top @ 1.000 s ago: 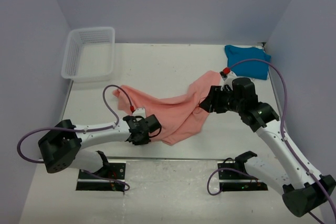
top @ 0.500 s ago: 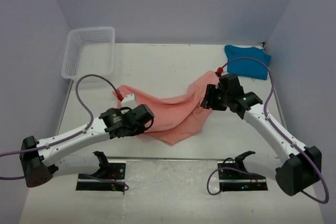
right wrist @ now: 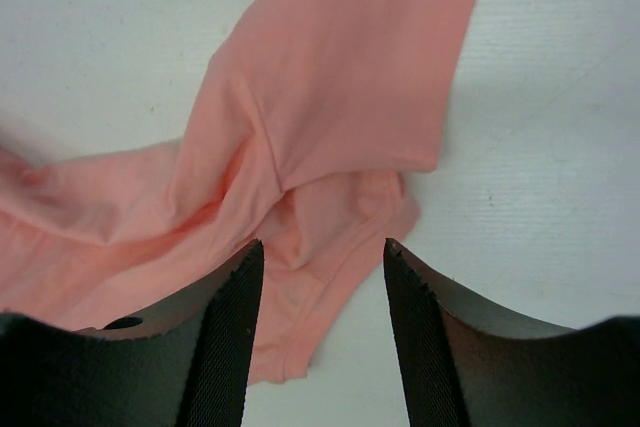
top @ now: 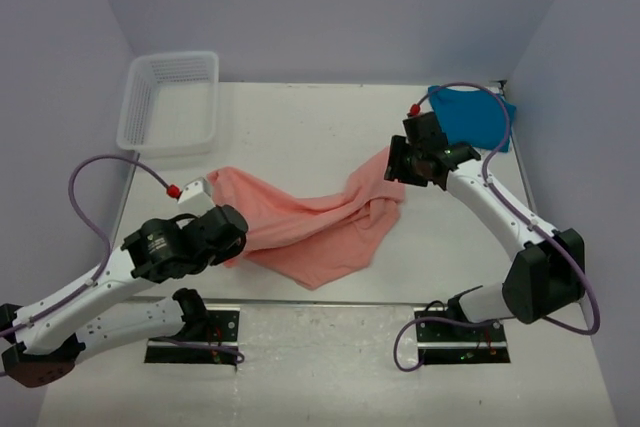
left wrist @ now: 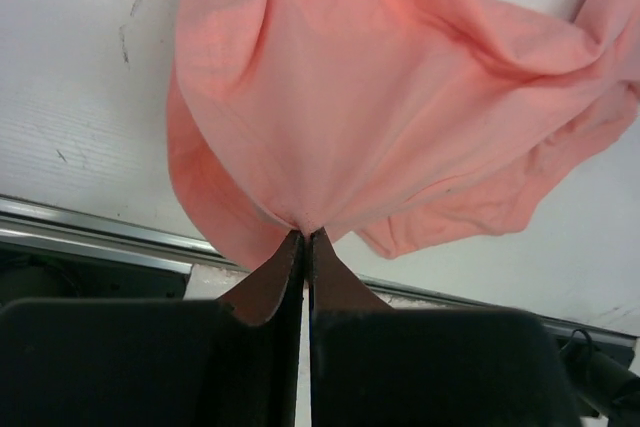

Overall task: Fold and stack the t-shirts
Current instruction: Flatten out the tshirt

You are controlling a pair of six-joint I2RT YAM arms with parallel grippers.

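Salmon-pink t-shirt lies crumpled across the middle of the bench. The teal t-shirt sits at the far right corner, well apart from it. The white mesh basket, far left, shows nothing inside.

Left wrist view: the left jaws are pinched fully shut on 1 thin gather of pink cloth, and a hard pull could slip it free.

Right wrist view: the right jaws stand half open over a bunched fold, holding nothing. Closing here might catch 2 layers and skew the fold.
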